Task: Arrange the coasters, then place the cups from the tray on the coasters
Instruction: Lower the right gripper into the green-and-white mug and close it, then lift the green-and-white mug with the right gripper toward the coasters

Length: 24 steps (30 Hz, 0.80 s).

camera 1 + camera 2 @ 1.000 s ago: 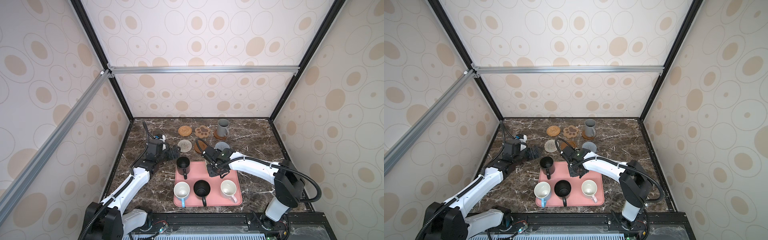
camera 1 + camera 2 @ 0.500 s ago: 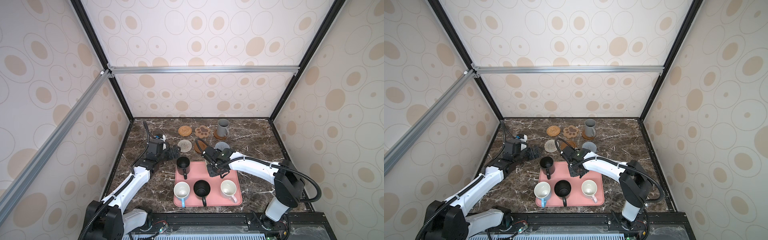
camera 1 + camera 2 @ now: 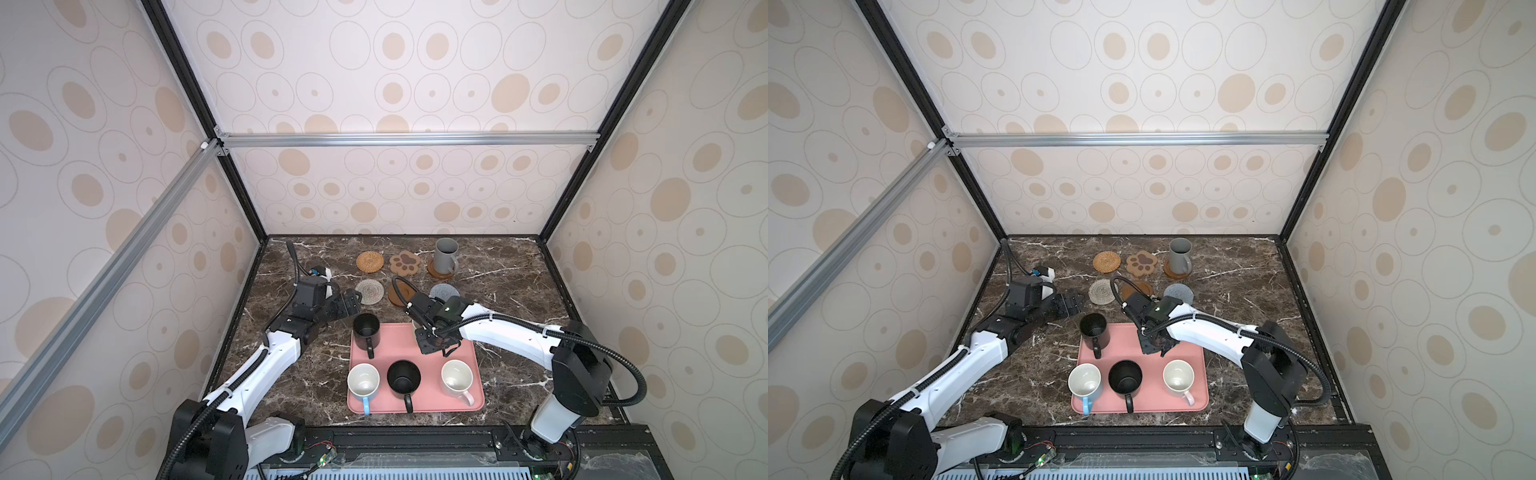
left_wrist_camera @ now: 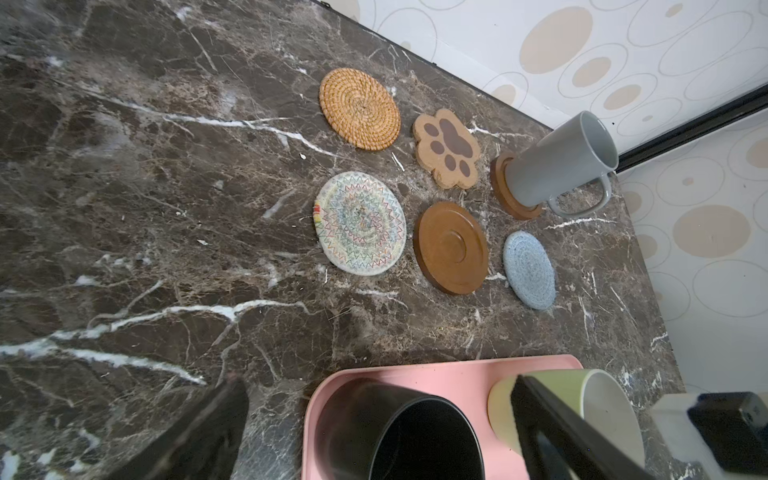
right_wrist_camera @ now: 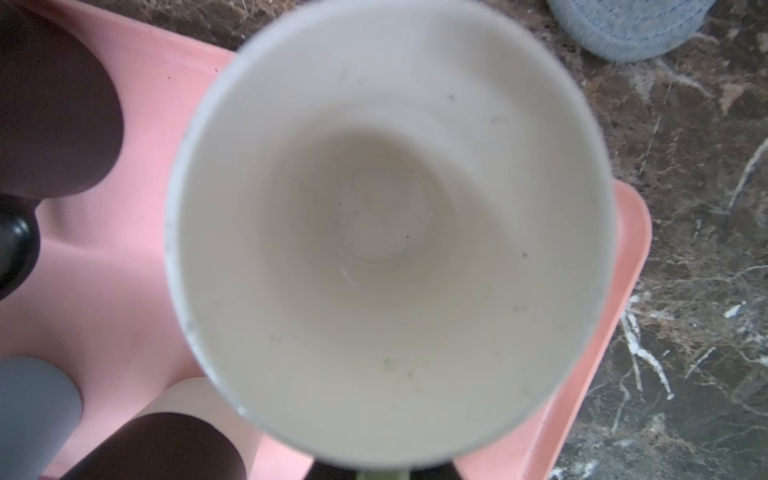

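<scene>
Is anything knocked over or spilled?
Nothing stands out. The six flat coasters lie in two neat rows, the grey handled mug stands upright on a brown wooden disc coaster, and the mugs on the flat pink rectangular tray stand upright too, one light green mug in the right gripper. No spill shows.

Lighting: bright, even, diffuse; shadows soft and faint. Top views: sharp, wide-angle stretch at the edges. Right wrist view: close cup (image 5: pixel 386 232) blurred.

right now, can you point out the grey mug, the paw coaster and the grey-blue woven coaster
grey mug (image 4: pixel 557 166): left wrist view, on its outer side wall
paw coaster (image 3: pixel 404 263): in a top view, on the big dark middle pad
grey-blue woven coaster (image 4: pixel 528 270): left wrist view, on the middle of the weave
</scene>
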Each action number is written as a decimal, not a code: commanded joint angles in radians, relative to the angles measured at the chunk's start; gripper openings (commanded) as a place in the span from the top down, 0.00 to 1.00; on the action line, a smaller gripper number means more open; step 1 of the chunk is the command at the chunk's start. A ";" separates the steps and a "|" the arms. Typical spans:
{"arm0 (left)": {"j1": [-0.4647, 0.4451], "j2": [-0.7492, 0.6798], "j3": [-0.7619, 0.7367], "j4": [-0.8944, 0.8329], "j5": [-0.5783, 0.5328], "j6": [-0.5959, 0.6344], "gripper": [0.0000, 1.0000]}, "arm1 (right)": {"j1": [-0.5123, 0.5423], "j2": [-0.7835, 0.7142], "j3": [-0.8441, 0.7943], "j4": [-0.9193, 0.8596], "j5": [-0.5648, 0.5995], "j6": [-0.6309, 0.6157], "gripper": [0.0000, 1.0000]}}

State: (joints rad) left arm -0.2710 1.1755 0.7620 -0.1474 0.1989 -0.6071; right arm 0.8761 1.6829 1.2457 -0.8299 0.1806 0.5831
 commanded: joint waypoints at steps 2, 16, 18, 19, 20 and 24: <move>-0.004 -0.011 0.053 -0.005 -0.010 0.001 0.00 | 0.001 -0.051 0.009 0.001 0.023 -0.005 0.93; -0.004 -0.017 0.039 0.000 -0.013 0.006 0.00 | 0.000 -0.072 0.076 -0.029 0.025 -0.044 0.94; -0.004 -0.019 0.040 -0.003 -0.014 0.009 0.00 | -0.001 -0.075 0.090 -0.030 0.025 -0.054 0.95; -0.003 -0.019 0.040 -0.003 -0.015 0.011 0.00 | 0.000 -0.077 0.098 -0.034 0.026 -0.061 0.95; -0.004 -0.019 0.040 -0.002 -0.015 0.010 0.00 | 0.000 -0.076 0.108 -0.037 0.026 -0.068 0.95; -0.003 -0.019 0.035 0.000 -0.015 0.006 0.00 | -0.004 -0.067 0.146 -0.043 0.022 -0.095 0.95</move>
State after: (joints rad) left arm -0.2710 1.1732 0.7738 -0.1509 0.1955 -0.6067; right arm 0.8757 1.6585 1.3403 -0.8745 0.1802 0.5156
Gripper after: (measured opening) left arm 0.999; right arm 0.159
